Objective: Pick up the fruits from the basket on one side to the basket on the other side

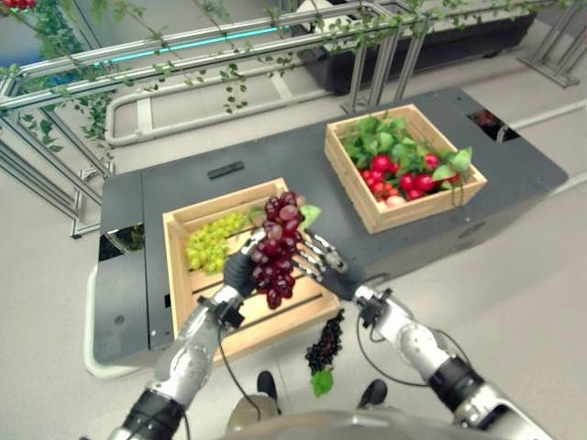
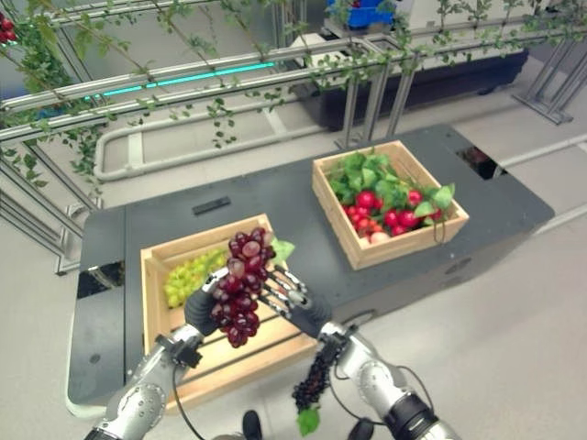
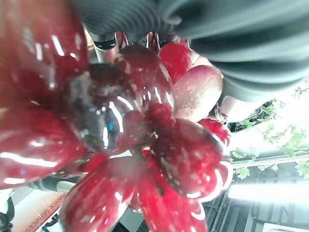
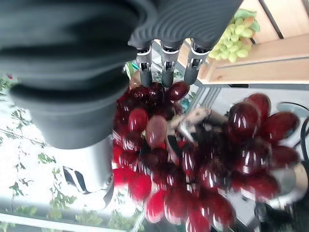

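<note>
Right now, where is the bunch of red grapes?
The red grapes are held up between the left hand and the right hand, above the near wooden crate, next to the green grapes inside it.

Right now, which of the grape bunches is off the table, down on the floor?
The black grapes, lying on the floor beside the near crate. The red grapes are up between the left hand and right hand; the green grapes lie in that crate.

Bunch of dark red grapes (image 1: 278, 247) hanging upright above the near wooden basket (image 1: 180, 275), green grapes (image 1: 209, 242) lying in that basket's far left corner, far wooden basket (image 1: 373, 213) filled with red fruit (image 1: 396, 178) and green leaves, black grape bunch (image 1: 324, 346) on the floor
</note>
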